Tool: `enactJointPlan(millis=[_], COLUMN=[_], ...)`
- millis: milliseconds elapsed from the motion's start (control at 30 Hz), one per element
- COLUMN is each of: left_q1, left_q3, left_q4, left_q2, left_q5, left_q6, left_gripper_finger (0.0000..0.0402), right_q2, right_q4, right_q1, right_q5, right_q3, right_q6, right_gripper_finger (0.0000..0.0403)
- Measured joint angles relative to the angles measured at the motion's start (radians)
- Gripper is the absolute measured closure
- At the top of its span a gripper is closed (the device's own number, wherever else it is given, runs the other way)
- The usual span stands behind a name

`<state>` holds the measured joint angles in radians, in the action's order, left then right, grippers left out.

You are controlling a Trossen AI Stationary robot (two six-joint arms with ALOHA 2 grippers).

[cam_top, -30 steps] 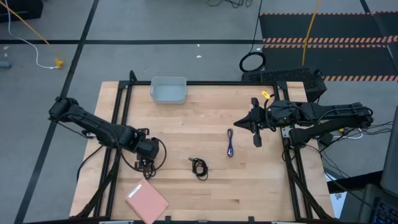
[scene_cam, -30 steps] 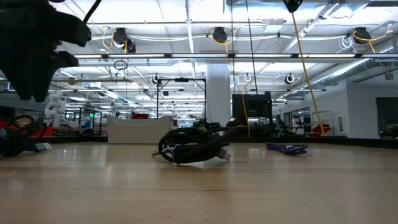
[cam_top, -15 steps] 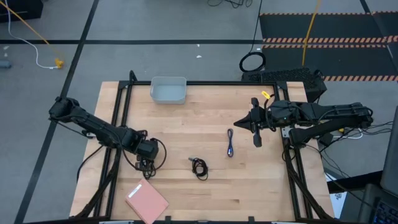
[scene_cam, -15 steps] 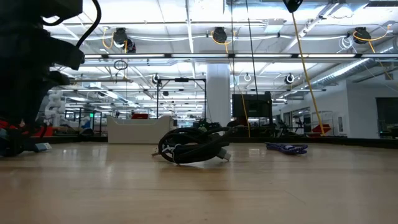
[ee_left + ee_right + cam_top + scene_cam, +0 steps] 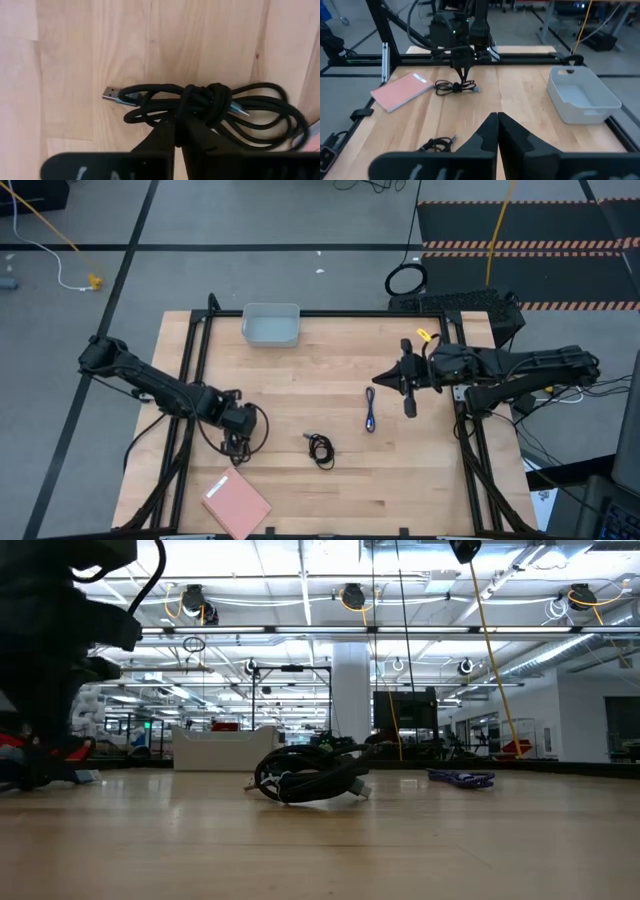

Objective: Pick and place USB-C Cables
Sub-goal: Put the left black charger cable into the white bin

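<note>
**Operator:** Wooden table (image 5: 300, 380), pale planks, seen from above. My left gripper (image 5: 236, 450) is low at the table's left side, its two fingers pressed together on the knotted middle of a black cable (image 5: 210, 107). In the left wrist view that cable lies on the wood, a metal plug at one end.

**Listener:** Where are the other cables?

**Operator:** A second black cable (image 5: 320, 448), coiled, rests near the table's middle, toward the near edge. In the low view it is a dark bundle (image 5: 310, 778). The purple-blue cable (image 5: 370, 411) lies stretched out just right of centre, well apart from the coil.

**Listener:** And the right arm?

**Operator:** My right gripper (image 5: 407, 387) hangs above the right half of the table, beside the purple-blue cable but not touching it. Its fingers meet with nothing between them.

**Listener:** Anything else on the table?

**Operator:** A pink pad (image 5: 235, 505) at the near left corner, close to my left gripper. A pale grey tray (image 5: 271, 326) sits at the far edge.
</note>
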<state>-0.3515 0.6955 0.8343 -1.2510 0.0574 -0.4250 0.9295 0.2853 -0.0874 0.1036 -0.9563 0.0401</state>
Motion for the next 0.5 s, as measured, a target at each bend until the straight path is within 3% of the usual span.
enactJointPlan(millis=[233, 500], left_q1=[0.021, 0.065], left_q3=[0.148, 0.387], left_q4=[0.051, 0.16], left_q2=[0.0, 0.0], left_q5=[0.038, 0.229], left_q6=[0.083, 0.239], left_gripper_finger=[0.0393, 0.0392], right_q2=[0.001, 0.044], right_q4=[-0.173, -0.283], right_q1=[0.001, 0.022], right_q5=[0.0, 0.002], right_q3=[0.084, 0.097], right_q6=[-0.068, -0.011], right_gripper_finger=[0.0403, 0.0403])
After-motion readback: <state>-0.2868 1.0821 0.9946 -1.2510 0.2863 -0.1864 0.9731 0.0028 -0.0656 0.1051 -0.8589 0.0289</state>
